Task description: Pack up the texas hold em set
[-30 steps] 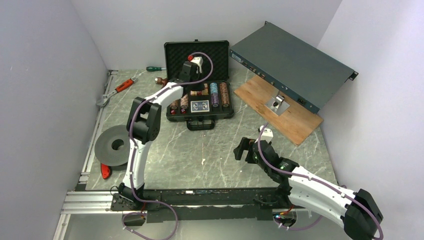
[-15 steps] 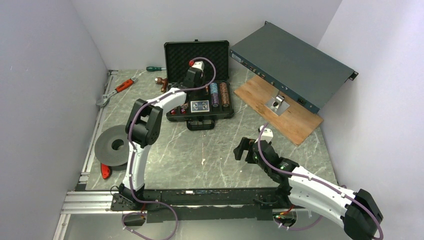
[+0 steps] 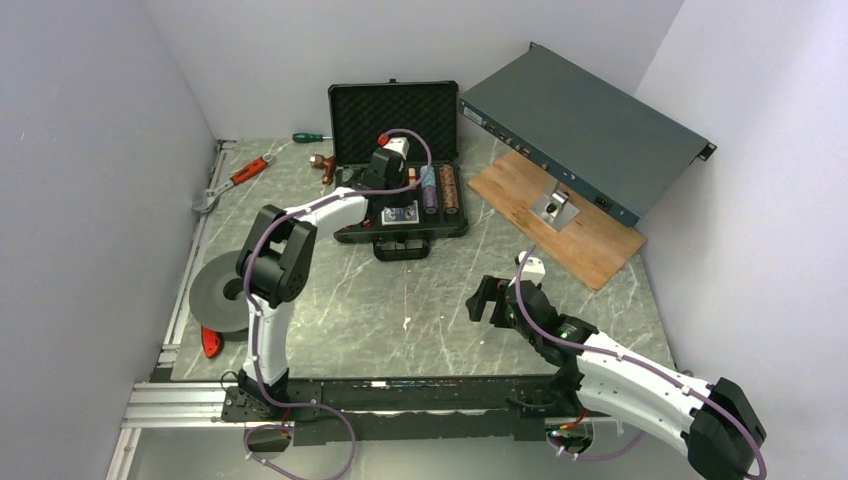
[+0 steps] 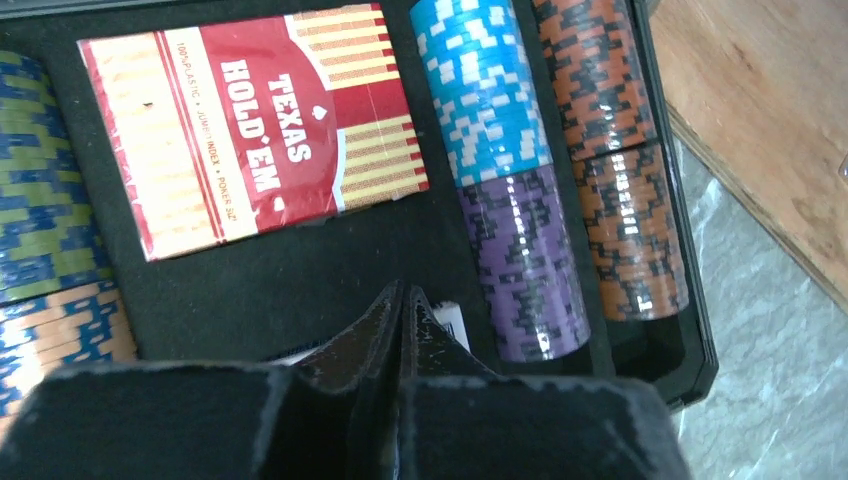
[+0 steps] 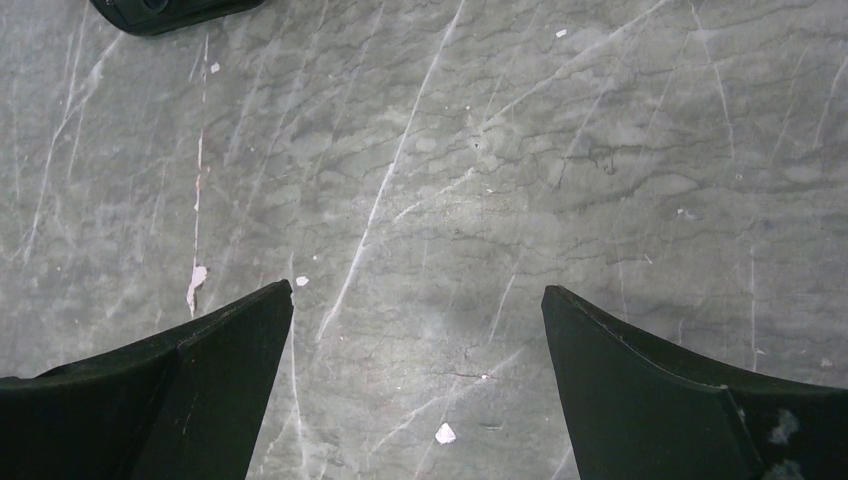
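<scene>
Poker case: black, open at the far middle of the table, foam lid upright, handle toward the arms. Contents, seated in their slots: chip stacks in blue, purple and orange on the right, further striped stacks on the left; red deck in the centre well; blue deck nearer the front edge. Dice: none can be made out. Left gripper: low over the centre well, fingers pressed together, nothing between them. Right gripper: spread wide above bare table well in front of the case, holding nothing. Status, as judged: filling looks largely done; lid not yet lowered or latched. Obstructions: the left arm reaching into the case blocks the lid's path; grey-green rack box on a wooden board sits just right of the lid. Also present, left side: screwdriver, wrench, grey disc, all apart from the case.
</scene>
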{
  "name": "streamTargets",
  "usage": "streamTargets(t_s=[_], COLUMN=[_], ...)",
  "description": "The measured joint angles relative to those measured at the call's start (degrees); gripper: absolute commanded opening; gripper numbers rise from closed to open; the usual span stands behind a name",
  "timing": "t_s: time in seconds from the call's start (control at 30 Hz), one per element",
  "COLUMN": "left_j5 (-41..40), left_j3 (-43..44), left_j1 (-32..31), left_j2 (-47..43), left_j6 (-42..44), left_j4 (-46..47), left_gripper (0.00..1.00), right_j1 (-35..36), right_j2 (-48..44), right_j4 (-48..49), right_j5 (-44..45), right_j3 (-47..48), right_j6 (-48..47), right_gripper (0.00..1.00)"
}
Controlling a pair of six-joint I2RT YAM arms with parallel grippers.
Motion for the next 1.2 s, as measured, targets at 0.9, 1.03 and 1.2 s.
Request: streamTargets(t_s=[0.9, 1.03, 1.2], left_j5=[-4.72, -5.77, -8.07], left_j3=[-23.23, -26.99, -29.24], left_j1=[6.54, 6.47, 6.54], left_j2=[-39.63, -49.72, -64.06], left_j6=[5.97, 4.92, 4.57], left_j4=[-10.16, -14.95, -20.92], left_gripper=[0.66, 0.73, 0.77], right_j1=[-0.07, -0.24, -2.4], right_j2=[4.13, 12.59, 25.75], right_j4=[-5.2, -5.6, -6.34], right_j5=[3.98, 6.47, 8.28], right_j3=[8.68, 13.92, 23.93], right_j6=[3.06, 6.21, 11.47], right_gripper=[0.95, 0.88, 0.88])
